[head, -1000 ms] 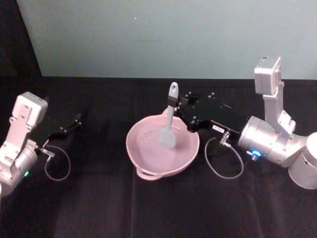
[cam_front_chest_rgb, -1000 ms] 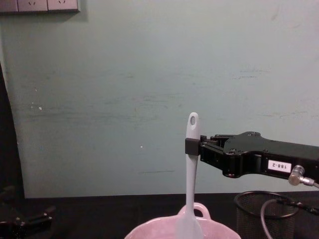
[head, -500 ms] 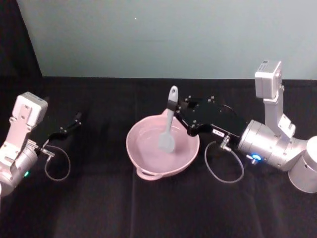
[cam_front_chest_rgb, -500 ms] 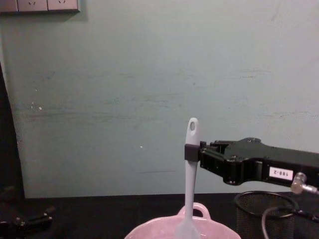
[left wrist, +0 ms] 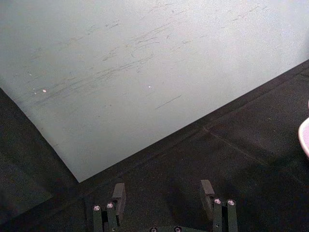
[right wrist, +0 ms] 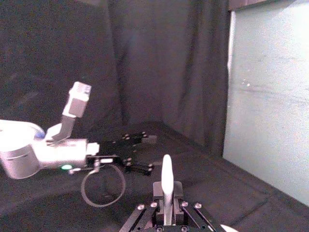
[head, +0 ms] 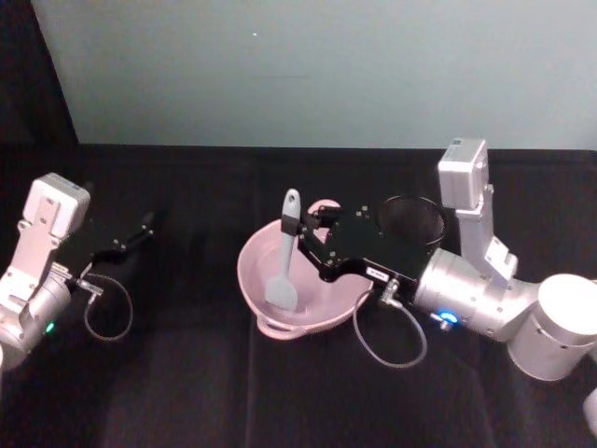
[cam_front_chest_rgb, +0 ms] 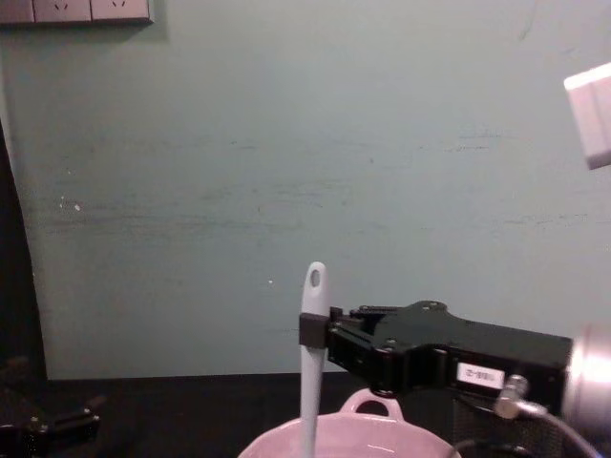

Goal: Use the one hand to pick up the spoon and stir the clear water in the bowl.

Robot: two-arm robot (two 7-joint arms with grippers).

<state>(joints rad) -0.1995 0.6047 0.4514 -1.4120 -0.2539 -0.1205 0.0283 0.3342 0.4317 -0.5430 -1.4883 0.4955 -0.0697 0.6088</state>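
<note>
Head view, near to far

1. The pink bowl (head: 246, 276) stands on the black cloth (head: 187, 392) at centre. A loop handle (head: 277, 328) sits on its near rim at 7 o'clock.
2. The white spoon (head: 286, 245) stands inside the bowl, in the part of the basin toward 8 o'clock. Its long axis is close to vertical: the head is down in the basin and the handle end with the oval hole points up, leaning slightly toward 12 o'clock. In the chest view the spoon (cam_front_chest_rgb: 310, 355) rises upright out of the bowl (cam_front_chest_rgb: 401, 446).
3. The right gripper (head: 300, 231) is clamped on the upper handle, just below the hole. Its black body lies nearly level above the bowl's 3 o'clock side and reaches from 4 o'clock toward 10 o'clock. The silver wrist (head: 466, 297) trails behind it with a looped cable (head: 387, 334). In the chest view the right gripper (cam_front_chest_rgb: 315, 330) enters from 4 o'clock, with its white label (cam_front_chest_rgb: 474, 374) facing the camera.
4. The black wire-mesh cup (head: 410, 217) stands just beyond the bowl at 2 o'clock.
5. The left gripper (head: 135, 233) is parked over the cloth at 9 o'clock, well apart from the bowl. In the left wrist view the left gripper (left wrist: 162, 197) has its fingers (left wrist: 119, 195) spread, with nothing between them
</note>
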